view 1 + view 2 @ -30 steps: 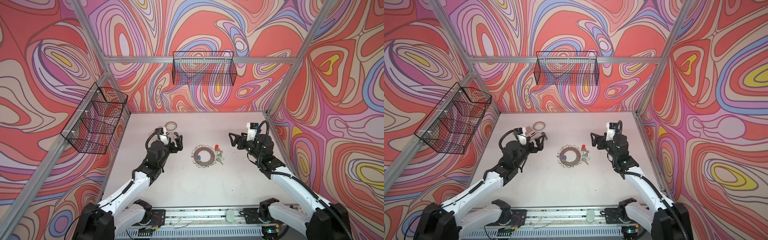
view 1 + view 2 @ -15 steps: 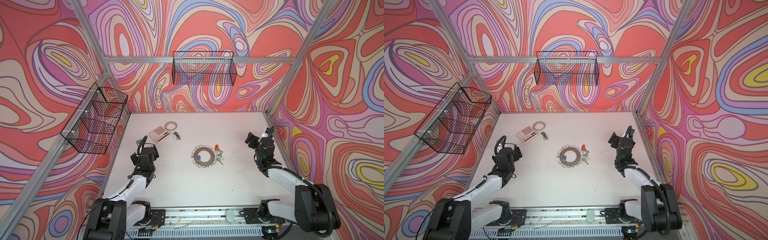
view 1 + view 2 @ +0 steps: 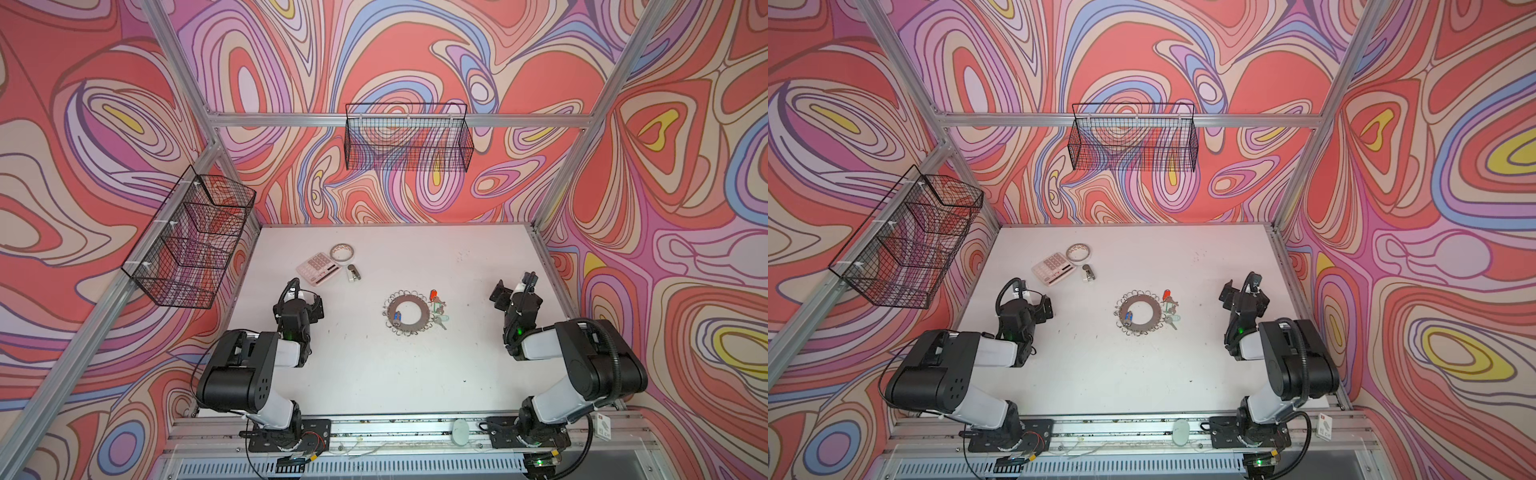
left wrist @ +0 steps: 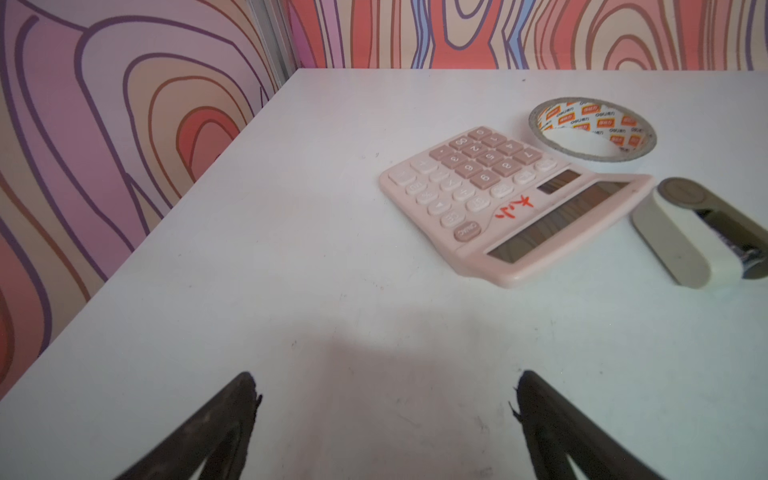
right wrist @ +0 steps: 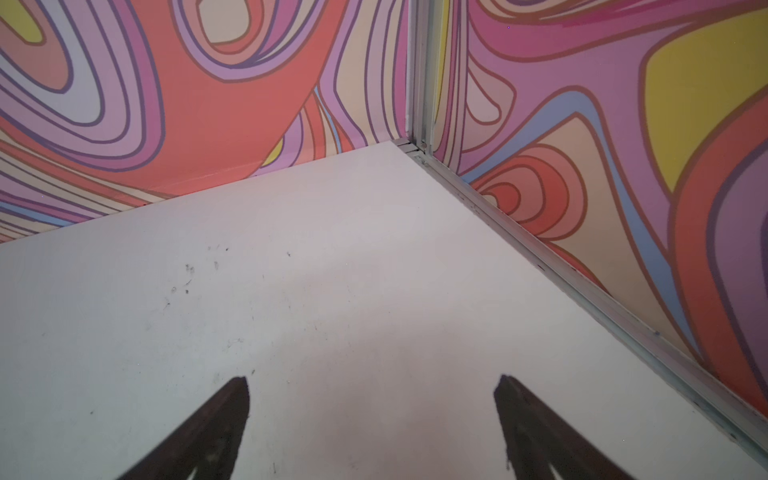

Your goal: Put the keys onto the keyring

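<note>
Both arms sit folded low, well clear of the keyring point(image 3: 406, 312), which lies flat in the middle of the bench point(image 3: 374, 374). The left tool point(image 4: 384, 388) hangs wide open over bare bench, far to the keyring's left, with nothing between its jaws. The right tool point(image 5: 372, 384) mirrors it far to the keyring's right, jaws spread and empty, its camera looking into a corner of the enclosure. Neither is near the work. It looks like a parked pose, one that leaves the keyring in plain view from above.

Now the keys point(image 3: 438, 307). The red-orange, green and pale mint tags bunch just beside the keyring's right rim, up against its fringe of wire loops. Hooked on, or merely lying there? Too small to tell. A blue-tagged key point(image 3: 397, 318) rests on the flat grey metal at the keyring's near-left side, and again I cannot tell whether a loop holds it.

Beyond the keyring and to its left lie a pink calculator point(image 4: 515, 199), a tape roll point(image 4: 592, 129) and a small stapler point(image 4: 702, 232), all well apart from the keyring. They lie closer to the left tool, which I'd judge need not cross them. Wire baskets point(image 3: 407, 141) hang on the walls, high above the keyring. From either side, the lane to the keyring looks unobstructed.
</note>
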{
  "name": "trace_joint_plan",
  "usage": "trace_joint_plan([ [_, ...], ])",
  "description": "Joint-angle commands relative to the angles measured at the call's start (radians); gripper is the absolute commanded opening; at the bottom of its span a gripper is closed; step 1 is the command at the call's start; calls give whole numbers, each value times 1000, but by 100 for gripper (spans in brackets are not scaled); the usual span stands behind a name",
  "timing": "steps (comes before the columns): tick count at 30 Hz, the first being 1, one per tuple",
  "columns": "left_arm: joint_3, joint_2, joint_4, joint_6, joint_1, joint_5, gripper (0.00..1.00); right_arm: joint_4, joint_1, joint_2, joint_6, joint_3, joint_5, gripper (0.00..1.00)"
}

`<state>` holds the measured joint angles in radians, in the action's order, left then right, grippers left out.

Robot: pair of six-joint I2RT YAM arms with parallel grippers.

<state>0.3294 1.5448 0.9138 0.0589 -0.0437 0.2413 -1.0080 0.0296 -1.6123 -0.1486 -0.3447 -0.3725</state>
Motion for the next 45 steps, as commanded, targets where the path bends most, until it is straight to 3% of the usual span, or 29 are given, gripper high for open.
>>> trace_joint_plan([
  [1, 46, -18, -50, -2, 7, -30, 100, -28, 20, -33, 55, -58, 29, 98],
  [3, 25, 10, 44, -16, 7, -23, 100, -15, 33, -63, 84, -89, 63, 98],
  [4, 34, -3, 10, -10, 7, -24, 100, -10, 30, -57, 71, -79, 77, 98],
  [6, 36, -9, -19, -8, 6, -23, 100, -188, 37, -106, 88, -21, 47, 98],
  [8, 27, 3, 28, -16, 4, -21, 100, -132, 38, -89, 77, -29, 50, 98],
  [45, 33, -1, 6, -18, 2, -33, 100, -174, 39, -93, 87, -17, 48, 98],
])
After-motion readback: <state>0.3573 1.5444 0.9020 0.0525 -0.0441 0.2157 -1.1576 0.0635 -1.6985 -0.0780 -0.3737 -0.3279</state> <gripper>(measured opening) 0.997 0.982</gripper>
